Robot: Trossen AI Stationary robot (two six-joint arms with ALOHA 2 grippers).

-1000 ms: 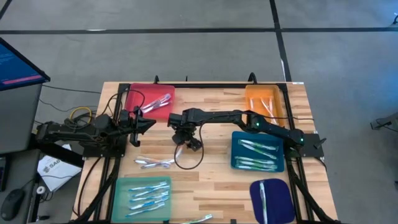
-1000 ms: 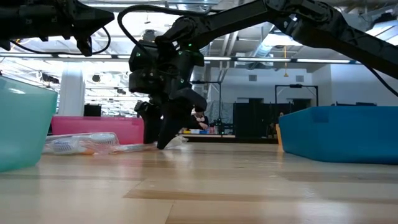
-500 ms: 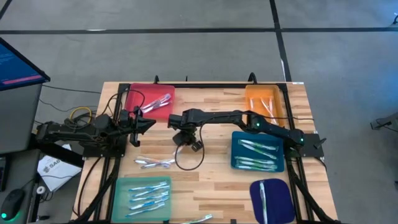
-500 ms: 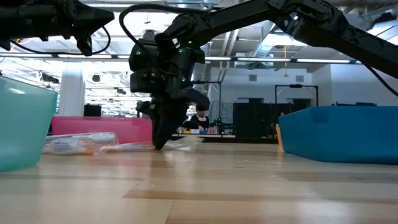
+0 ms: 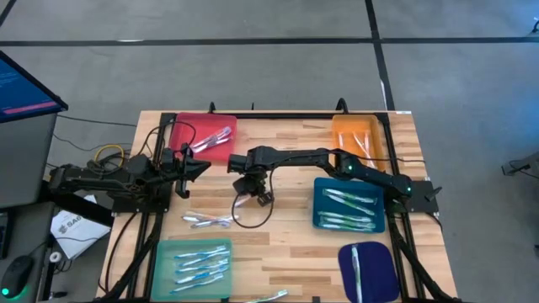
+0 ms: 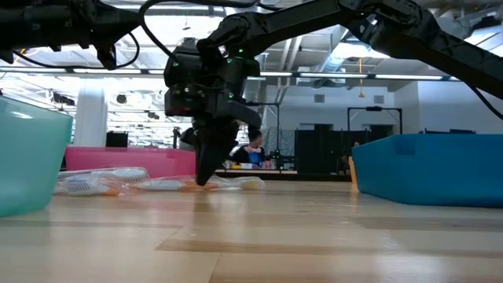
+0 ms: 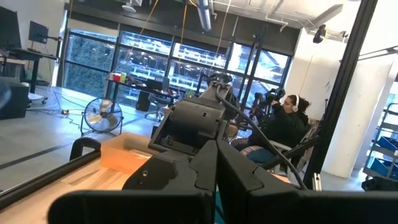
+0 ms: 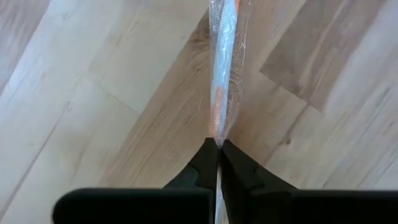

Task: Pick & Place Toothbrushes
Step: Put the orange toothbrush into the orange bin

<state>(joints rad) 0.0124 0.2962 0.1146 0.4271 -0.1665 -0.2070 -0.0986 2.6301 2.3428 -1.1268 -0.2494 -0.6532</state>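
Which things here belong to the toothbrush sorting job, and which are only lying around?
Job: wrapped toothbrush pinched in the right gripper; loose toothbrushes on the table; red tray, orange tray, teal tray, blue tray, purple tray.

Around: yellow cable coil, monitor.

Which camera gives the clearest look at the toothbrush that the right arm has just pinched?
The right wrist view: the wrapped, orange-handled toothbrush runs straight out from the shut right end effector. The low view shows it edge-on at the tabletop. The high view shows only a speck; the left wrist view shows nothing.
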